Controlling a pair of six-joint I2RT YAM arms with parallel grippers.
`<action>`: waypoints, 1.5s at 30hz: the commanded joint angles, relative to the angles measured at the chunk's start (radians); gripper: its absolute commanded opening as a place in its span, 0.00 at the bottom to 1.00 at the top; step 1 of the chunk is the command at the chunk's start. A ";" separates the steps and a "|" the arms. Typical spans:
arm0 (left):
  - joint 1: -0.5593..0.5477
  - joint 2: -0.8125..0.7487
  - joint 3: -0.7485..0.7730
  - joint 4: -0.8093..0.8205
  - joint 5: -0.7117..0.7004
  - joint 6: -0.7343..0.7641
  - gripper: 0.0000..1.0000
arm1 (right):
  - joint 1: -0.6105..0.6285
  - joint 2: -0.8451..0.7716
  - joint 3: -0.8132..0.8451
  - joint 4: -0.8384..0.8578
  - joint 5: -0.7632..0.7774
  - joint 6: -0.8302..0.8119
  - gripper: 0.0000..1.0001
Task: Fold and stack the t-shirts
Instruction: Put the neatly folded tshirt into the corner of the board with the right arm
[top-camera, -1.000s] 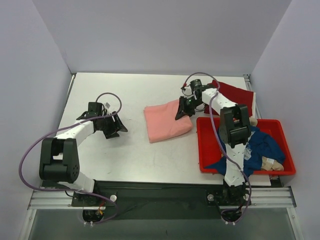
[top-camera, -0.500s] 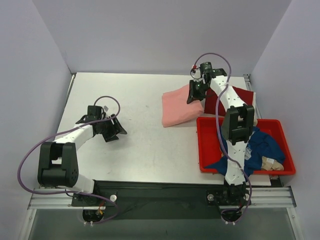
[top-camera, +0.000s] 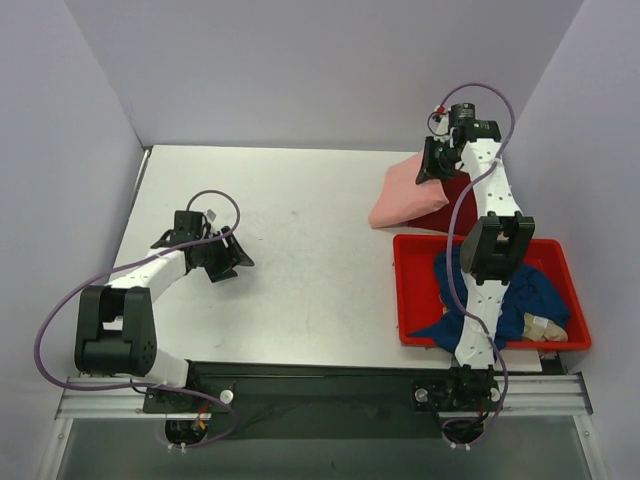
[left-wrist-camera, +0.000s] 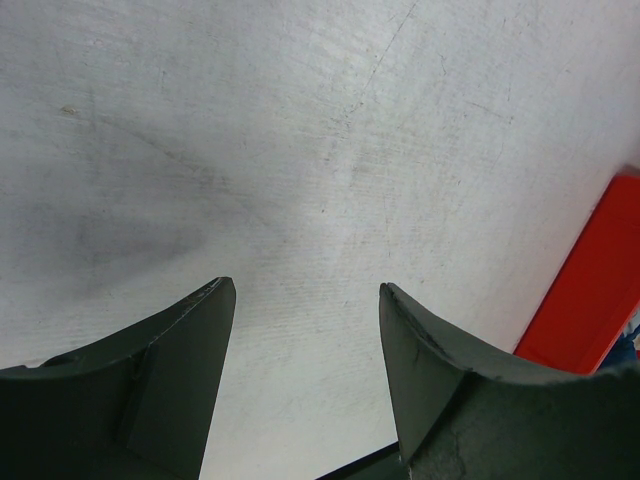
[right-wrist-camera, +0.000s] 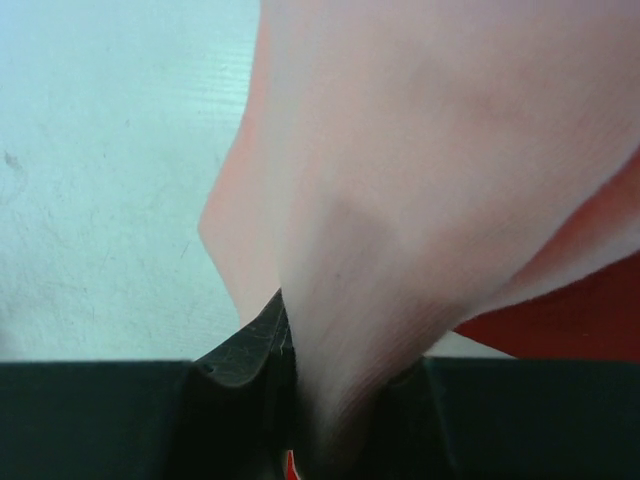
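Much of the dark red shirt (top-camera: 452, 203) was hidden. In the overhead view only a strip of it showed at the upper right, under the pink shirt (top-camera: 408, 195) and behind the right arm. From above, the right claw's (top-camera: 432, 170) tips were lost in the pink cloth's upper right edge. The right wrist view settled it: the claw (right-wrist-camera: 335, 345) was pressed together, pinching a gathered fold of the pink shirt (right-wrist-camera: 420, 150). One finger (right-wrist-camera: 250, 350) showed and the other was covered by cloth. A red patch at that frame's lower right could have been shirt or tub; I could not tell which. Whether the pink shirt's lower left end touched the desk (top-camera: 300, 290) was also unclear.

The red tub (top-camera: 400, 290) sat at the lower right of the overhead view. It held the crumpled navy shirt (top-camera: 530, 295) and something pale (top-camera: 545, 325), too small to identify. The right arm crossed over the tub and covered part of the navy cloth.

The left claw (top-camera: 228, 258) lay at the middle left, well apart from the shirts, spread with nothing between its fingers. Its wrist view showed the claw (left-wrist-camera: 305, 290) over bare, scuffed desk (left-wrist-camera: 300, 120). The tub's edge (left-wrist-camera: 590, 290) was cut off at the right border.
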 joint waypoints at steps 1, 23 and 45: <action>0.006 -0.032 0.002 0.031 0.006 0.001 0.70 | -0.019 0.021 0.087 -0.072 0.017 -0.023 0.00; 0.003 -0.049 0.002 0.008 0.003 0.012 0.70 | -0.137 -0.043 0.179 -0.096 -0.028 -0.053 0.00; -0.003 -0.081 -0.016 -0.020 -0.010 0.007 0.70 | -0.227 -0.051 0.188 -0.098 -0.005 -0.053 0.00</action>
